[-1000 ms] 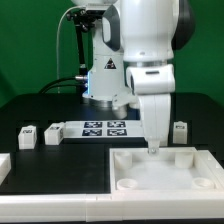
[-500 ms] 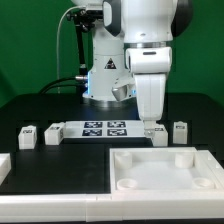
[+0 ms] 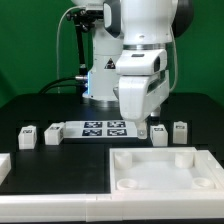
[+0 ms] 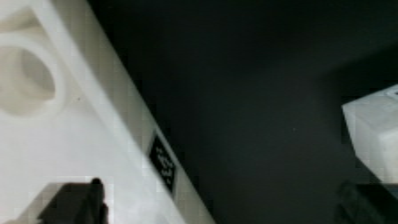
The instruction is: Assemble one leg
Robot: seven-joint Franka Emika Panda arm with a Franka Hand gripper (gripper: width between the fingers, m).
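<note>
Robot gripper (image 3: 143, 128), jaws spread and empty, hovers with a small white leg (image 3: 160, 132) just beside them; next, probably centre, lower, close.

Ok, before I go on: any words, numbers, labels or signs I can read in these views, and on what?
No legible words or numbers in either view.
Arm base: dark triangle sign, too small to read.
Marker board: four black-and-white square tags, patterns only.
Legs: tag patterns, too small to make out.
White panel, wrist view: dark mark on its edge, blurred.
</note>
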